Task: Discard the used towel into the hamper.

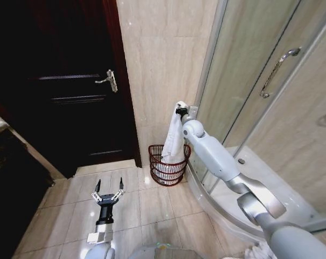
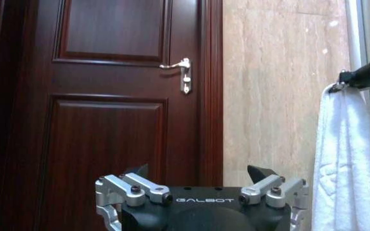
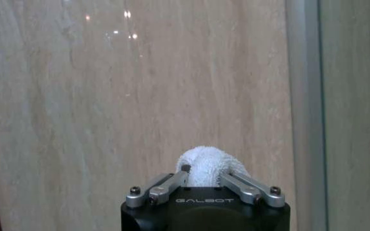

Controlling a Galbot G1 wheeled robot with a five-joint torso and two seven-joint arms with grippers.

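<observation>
1. In the head view the right gripper (image 1: 180, 111) sits just above the frame's centre, raised against the beige tiled wall (image 1: 163, 65), at the end of the grey right arm (image 1: 222, 162) that runs up from the lower right corner.
2. It pinches the top of the white towel (image 1: 173, 140); the right wrist view shows its fingers (image 3: 172, 183) closed around a bunched tuft of that towel (image 3: 204, 166).
3. The towel hangs straight down from the gripper, and its lower end reaches inside the hamper (image 1: 168, 164).
4. The hamper, a round dark reddish-brown wire basket, stands on the tiled floor (image 1: 152, 216) just below the frame's centre, against the wall and next to the curved base of the shower stall (image 1: 249, 97).
5. The left gripper (image 1: 109, 192) hovers over the floor in the lower left of the head view, spread wide and holding nothing, well apart from the hamper.
6. In the left wrist view its open fingers (image 2: 140, 185) face the dark wooden door (image 2: 108, 96) with its metal door handle (image 2: 179, 72); the hanging towel (image 2: 349, 159) appears at that frame's right edge.
</observation>
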